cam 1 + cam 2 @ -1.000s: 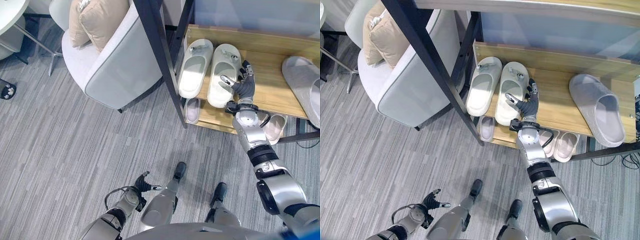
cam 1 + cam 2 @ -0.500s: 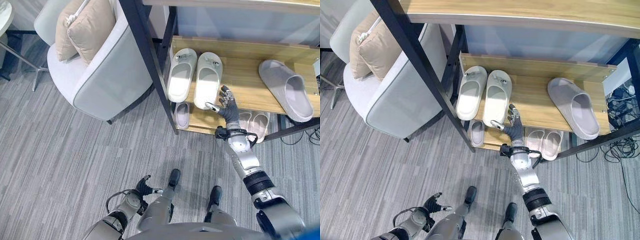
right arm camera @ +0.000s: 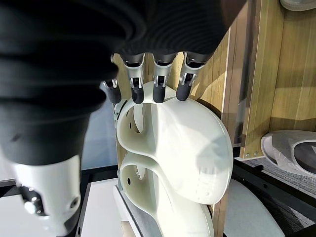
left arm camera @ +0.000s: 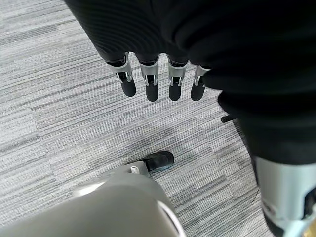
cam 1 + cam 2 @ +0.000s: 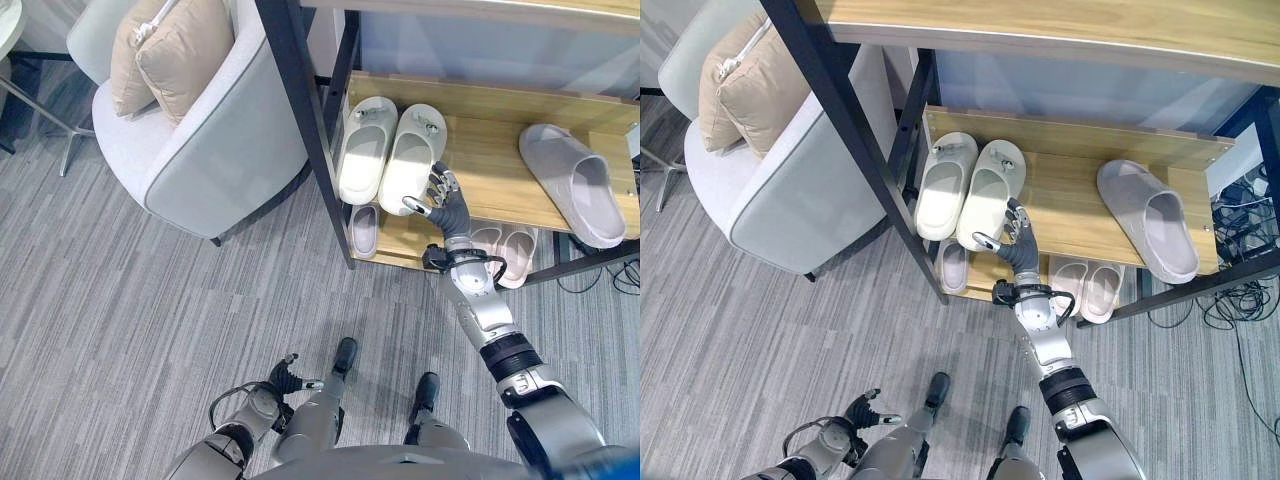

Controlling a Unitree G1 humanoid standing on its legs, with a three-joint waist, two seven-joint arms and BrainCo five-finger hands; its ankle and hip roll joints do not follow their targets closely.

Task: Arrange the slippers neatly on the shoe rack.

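A pair of white slippers sits side by side at the left of the wooden shoe rack shelf (image 5: pixel 490 150): the left one (image 5: pixel 362 150) and the right one (image 5: pixel 412 158). My right hand (image 5: pixel 445 203) is at the right slipper's heel by the shelf's front edge. Its fingers (image 3: pixel 157 89) are straight, with the tips against the heel rim of the white slipper (image 3: pixel 182 148). A single grey slipper (image 5: pixel 575 185) lies at the shelf's right end, angled. My left hand (image 5: pixel 285 378) hangs low over the floor, fingers (image 4: pixel 148 84) straight and empty.
On the lower shelf lie a small grey slipper (image 5: pixel 362 230) and a small pink pair (image 5: pixel 505 250). The rack's black post (image 5: pixel 310 130) stands left of the white pair. A grey armchair (image 5: pixel 215 140) with beige cushions (image 5: pixel 170 50) is close by. Cables (image 5: pixel 625 275) lie at the right.
The view pulled back from the rack. My right hand left the shelf beside the white slipper and moved about level to the front edge, against that slipper's heel.
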